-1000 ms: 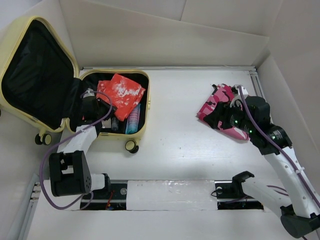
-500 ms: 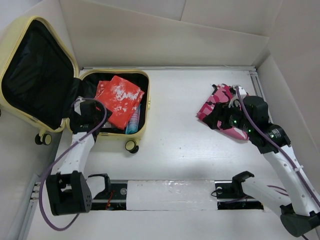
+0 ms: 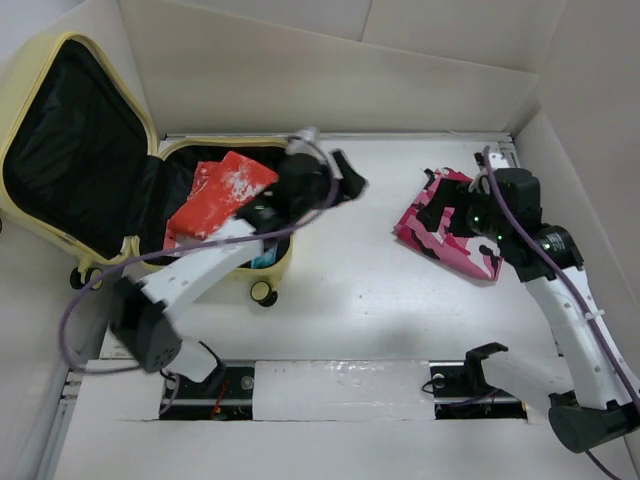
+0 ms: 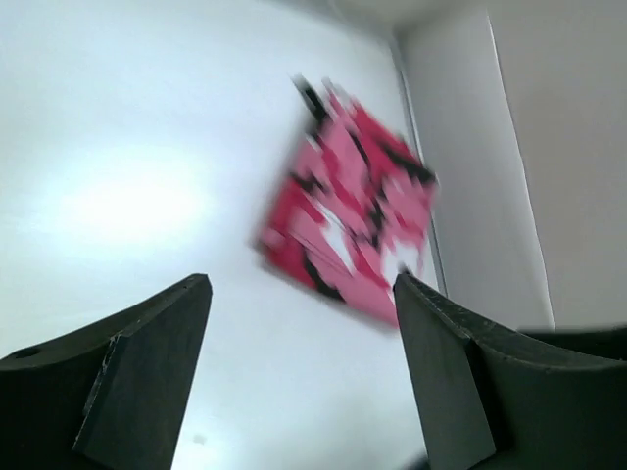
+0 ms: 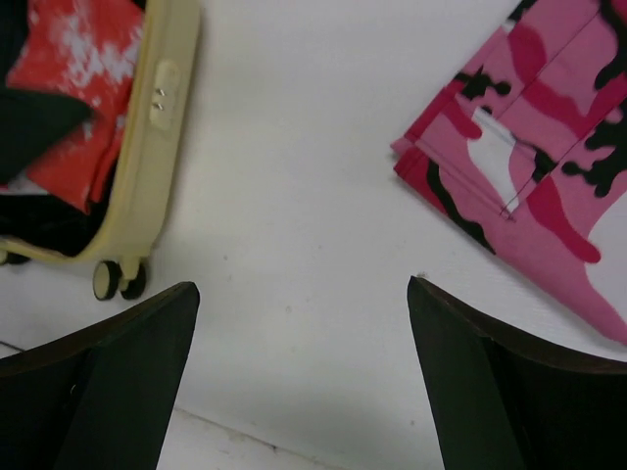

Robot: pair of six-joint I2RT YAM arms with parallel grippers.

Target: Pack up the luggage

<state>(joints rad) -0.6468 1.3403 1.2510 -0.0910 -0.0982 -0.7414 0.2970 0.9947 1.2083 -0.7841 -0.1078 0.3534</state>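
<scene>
In the top view, the luggage lies open at the far left of the table. Its lid is thrown back against the side wall, showing the black lining, and the lower half holds a red garment. The left gripper hangs, blurred, just right of the case with nothing in it. The right gripper sits over a pink camouflage garment at the far right, well apart from the case.

In the left wrist view, the left gripper has its jaws spread wide and holds nothing. The pink camouflage garment lies ahead of it on the white surface, smeared by blur.

In the right wrist view, the right gripper is likewise released, with bare table between its fingers. The garment's folded edge lies to the upper right. To the left are the luggage rim, a caster wheel and the red garment.

The shell looks stiff, smooth and probably slippery, too broad for a pinch across its body. It may roll on its casters if pushed sideways. The thin lid edge looks like the best place to grip or nudge when closing it, and the hinged lid will likely swing as one rigid piece. The garments are soft and light, and should be pinched at a fold.
</scene>
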